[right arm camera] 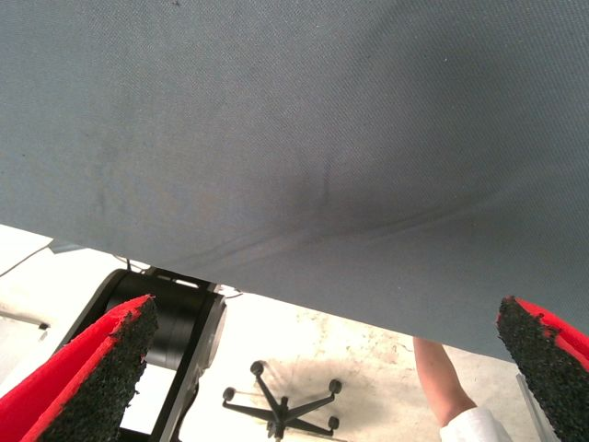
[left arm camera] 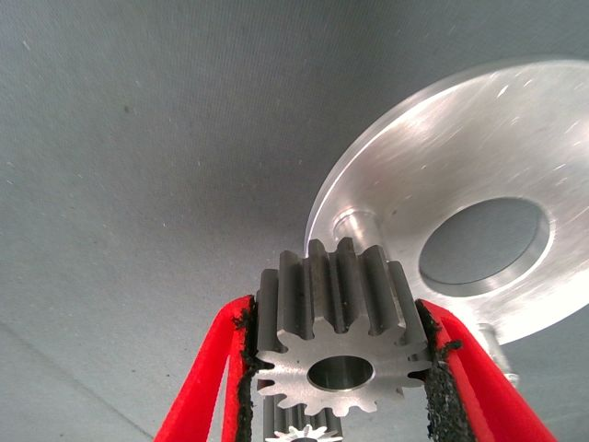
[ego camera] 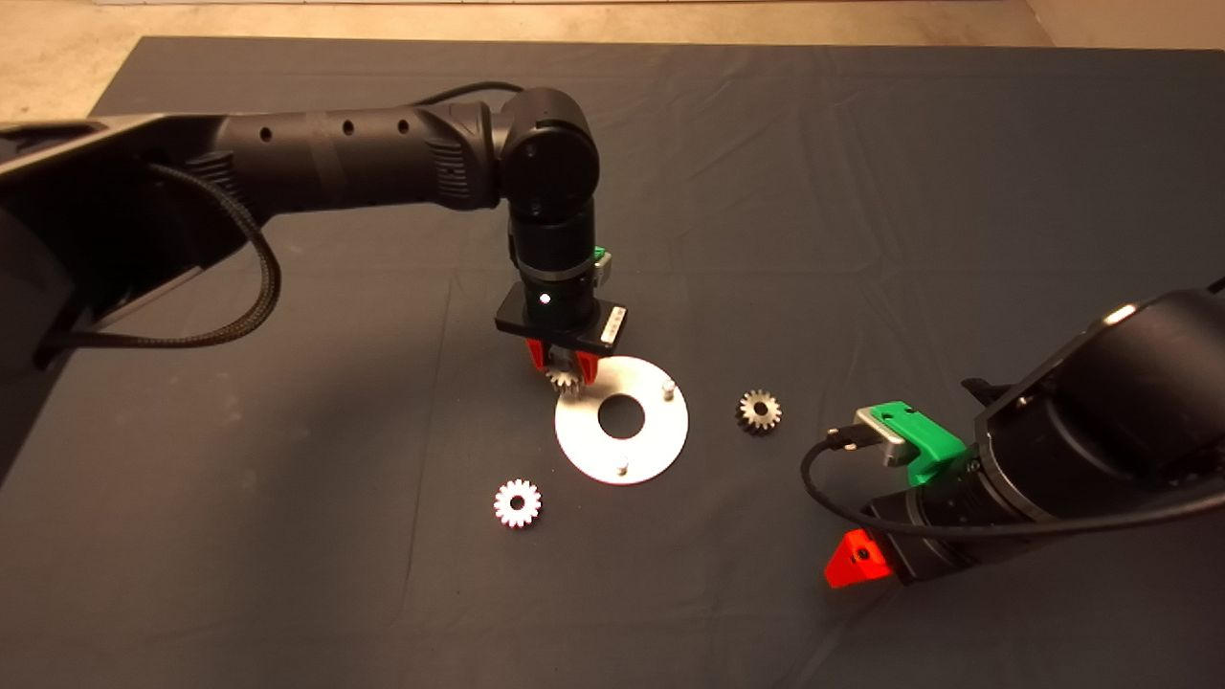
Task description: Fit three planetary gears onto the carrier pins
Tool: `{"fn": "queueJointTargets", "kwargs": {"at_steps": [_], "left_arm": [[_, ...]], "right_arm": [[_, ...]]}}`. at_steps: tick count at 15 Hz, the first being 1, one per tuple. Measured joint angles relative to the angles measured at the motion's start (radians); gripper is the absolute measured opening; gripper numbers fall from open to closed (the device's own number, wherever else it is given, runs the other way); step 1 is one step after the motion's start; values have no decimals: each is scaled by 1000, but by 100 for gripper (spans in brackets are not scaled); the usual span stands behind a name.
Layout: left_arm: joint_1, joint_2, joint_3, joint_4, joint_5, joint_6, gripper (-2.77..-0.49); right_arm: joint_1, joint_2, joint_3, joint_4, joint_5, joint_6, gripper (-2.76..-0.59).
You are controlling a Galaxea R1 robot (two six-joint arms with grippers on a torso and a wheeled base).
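Note:
My left gripper (ego camera: 565, 368) is shut on one planetary gear (ego camera: 563, 381), holding it just above the far-left rim of the white disc (ego camera: 660, 435). In the left wrist view the held gear (left arm camera: 336, 341) sits clamped between the pads of the left gripper (left arm camera: 336, 373), close over one carrier pin (left arm camera: 354, 224) on the disc (left arm camera: 460, 138). Two more carrier pins (ego camera: 668, 388) (ego camera: 622, 468) stand bare. A second gear (ego camera: 759, 411) lies on the mat right of the disc. A third (ego camera: 518, 502) lies to the disc's lower left.
My right gripper (ego camera: 857, 560) waits at the lower right, over the mat's edge; its wrist view shows the right gripper (right arm camera: 322, 368) with fingers wide apart, the floor, a chair base (right arm camera: 281, 405) and a person's arm (right arm camera: 442, 378) beyond.

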Motion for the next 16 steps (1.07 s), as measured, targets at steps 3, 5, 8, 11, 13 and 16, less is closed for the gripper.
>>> {"fn": "queueJointTargets", "kwargs": {"at_steps": [3, 5, 8, 11, 13, 16], "left_arm": [[3, 1, 4, 0, -1, 0, -231], [3, 2, 4, 0, -1, 0, -231], [2, 10, 6, 0, -1, 0, -231], [3, 15, 7, 0, -1, 0, -231], [3, 21, 7, 0, -1, 0, -231], [3, 29, 7, 0, -1, 1, -231]], "right_arm": [[0, 0, 0, 0, 0, 0, -60], [0, 0, 0, 0, 0, 0, -60], [0, 0, 0, 0, 0, 0, -60], [0, 0, 0, 0, 0, 0, -61], [0, 0, 0, 0, 0, 0, -60], [0, 0, 0, 0, 0, 0, -61]]}}
